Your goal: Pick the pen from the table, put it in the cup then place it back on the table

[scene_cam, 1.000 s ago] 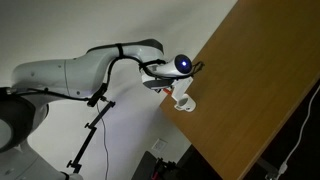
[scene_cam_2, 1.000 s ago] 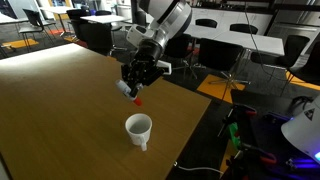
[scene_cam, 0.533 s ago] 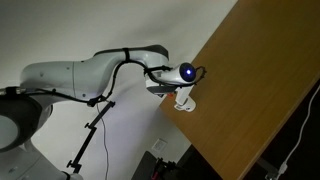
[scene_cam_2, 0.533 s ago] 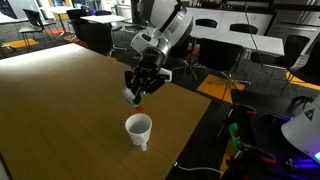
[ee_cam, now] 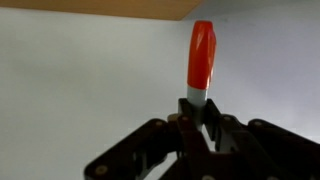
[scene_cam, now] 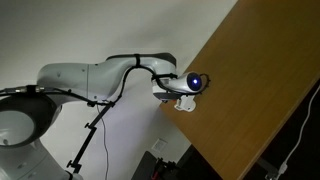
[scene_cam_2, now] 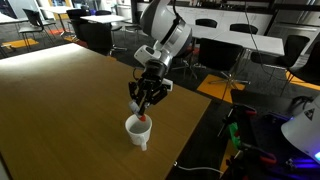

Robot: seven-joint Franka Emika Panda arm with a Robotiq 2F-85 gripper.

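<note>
exterior view: far, rolled sideways, facing a white wall (scene_cam: 60, 30) past the large brown wooden tabletop (scene_cam: 260, 90) | exterior view: nearer, raised, looking across the tabletop (scene_cam_2: 60, 110) toward dark office chairs (scene_cam_2: 240, 50) | wrist view: close, along the black gripper (ee_cam: 200, 118) to a short red pen (ee_cam: 201, 55) | both exterior views share: small white round cup (scene_cam: 184, 102) (scene_cam_2: 139, 129), white robot arm (scene_cam: 90, 78) (scene_cam_2: 165, 30)

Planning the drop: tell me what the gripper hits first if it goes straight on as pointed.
Likely nothing close: the gripper points mostly sideways, its pen tip just above the cup's opening, though depth is unclear.
</note>
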